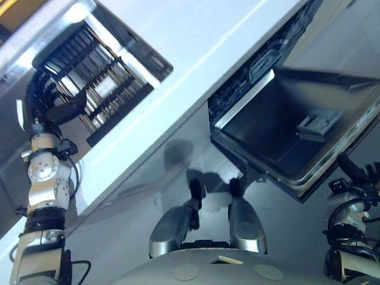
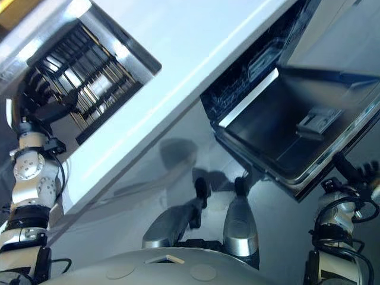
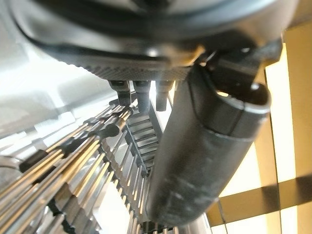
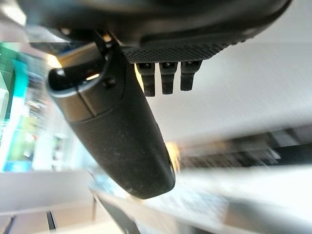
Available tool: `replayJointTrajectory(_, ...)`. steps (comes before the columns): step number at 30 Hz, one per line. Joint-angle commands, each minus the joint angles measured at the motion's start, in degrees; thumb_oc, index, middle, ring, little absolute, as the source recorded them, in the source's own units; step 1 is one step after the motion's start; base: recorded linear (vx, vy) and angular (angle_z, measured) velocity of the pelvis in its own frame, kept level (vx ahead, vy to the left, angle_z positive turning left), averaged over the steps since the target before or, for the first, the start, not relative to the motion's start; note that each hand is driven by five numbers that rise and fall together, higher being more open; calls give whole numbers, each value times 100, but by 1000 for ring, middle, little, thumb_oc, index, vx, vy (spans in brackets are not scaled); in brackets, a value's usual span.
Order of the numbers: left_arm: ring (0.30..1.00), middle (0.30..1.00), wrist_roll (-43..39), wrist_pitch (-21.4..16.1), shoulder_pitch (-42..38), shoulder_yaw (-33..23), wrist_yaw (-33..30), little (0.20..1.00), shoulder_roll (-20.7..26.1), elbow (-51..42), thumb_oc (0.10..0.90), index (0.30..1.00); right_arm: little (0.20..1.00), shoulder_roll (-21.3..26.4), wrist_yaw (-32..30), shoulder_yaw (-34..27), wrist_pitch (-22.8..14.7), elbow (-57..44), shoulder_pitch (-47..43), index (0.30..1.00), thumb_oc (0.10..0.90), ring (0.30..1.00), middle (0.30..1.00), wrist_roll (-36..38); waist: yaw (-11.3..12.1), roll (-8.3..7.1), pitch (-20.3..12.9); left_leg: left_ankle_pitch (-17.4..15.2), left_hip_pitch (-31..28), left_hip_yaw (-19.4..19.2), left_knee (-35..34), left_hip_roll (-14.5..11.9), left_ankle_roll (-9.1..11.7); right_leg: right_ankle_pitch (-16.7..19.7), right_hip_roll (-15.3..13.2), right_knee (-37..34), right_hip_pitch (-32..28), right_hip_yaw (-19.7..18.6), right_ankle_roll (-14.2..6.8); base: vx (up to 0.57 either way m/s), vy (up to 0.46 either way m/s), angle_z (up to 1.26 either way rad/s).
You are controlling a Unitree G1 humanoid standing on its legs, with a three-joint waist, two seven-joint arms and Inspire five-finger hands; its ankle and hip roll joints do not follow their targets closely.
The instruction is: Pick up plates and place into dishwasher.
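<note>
Both hands hold nothing. I see my left hand (image 1: pixel 56 101) relaxed over the dish rack (image 1: pixel 98 80); my right hand (image 4: pixel 122 131), fingers loosely straight, is beside the open dishwasher door (image 1: pixel 285 127).

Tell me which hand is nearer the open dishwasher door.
Right. The right hand hangs just beside the open dishwasher door, at its outer edge. The left hand is far across, at the dish rack.

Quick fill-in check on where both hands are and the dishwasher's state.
The left hand is at the wire ____ in the sink.
The dishwasher door is ____.
The right hand holds ____.
The hand nearer the dishwasher is the ____ one.

Missing: rack; open; nothing; right
</note>
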State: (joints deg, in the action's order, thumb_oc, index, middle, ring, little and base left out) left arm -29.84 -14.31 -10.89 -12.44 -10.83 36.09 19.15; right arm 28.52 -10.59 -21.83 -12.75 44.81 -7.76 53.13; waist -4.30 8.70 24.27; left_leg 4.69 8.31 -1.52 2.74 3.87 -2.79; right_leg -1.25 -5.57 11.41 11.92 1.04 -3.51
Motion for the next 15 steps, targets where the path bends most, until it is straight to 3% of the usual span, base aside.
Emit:
replayJointTrajectory(1,900,900,-291,-910,-524,-24,-88,900,60,-38,800,900,900,486,2039,30,76,-25,-322,900,800,900,900,1327,65,-27,48,-1001,413,-40,1085,-10,86,-1051,294,1541,834,470,354,-138,-162,13)
replayJointTrajectory(2,900,900,-424,-1049,-683,-6,-99,900,133,-4,800,900,900,479,2537,25,242,203,-385,900,800,900,900,1722,87,-68,140,-1085,670,-52,1413,-8,110,-1093,293,1718,1012,556,411,-110,-126,8)
replayJointTrajectory(6,900,900,-590,-1207,-956,62,-111,900,201,-68,800,900,900,460,3043,63,597,540,-562,900,800,900,900,2233,155,-161,292,-1382,1162,-50,2119,13,111,-1311,292,2258,1373,656,520,-64,-93,11)
replayJointTrajectory(11,900,900,-416,-1063,-1098,178,-42,900,266,-383,800,900,900,278,3388,307,1068,584,-691,900,800,900,900,2198,325,-267,439,-1580,1797,-2,2799,82,49,-1484,248,2924,1810,758,633,-43,-36,11)
replayJointTrajectory(15,900,900,-309,-965,-1057,195,26,900,269,-598,800,900,900,141,4337,658,2025,184,-750,900,800,900,900,2426,482,-356,532,-1532,2109,104,2954,135,11,-1462,216,3102,2024,816,637,-40,-2,11)
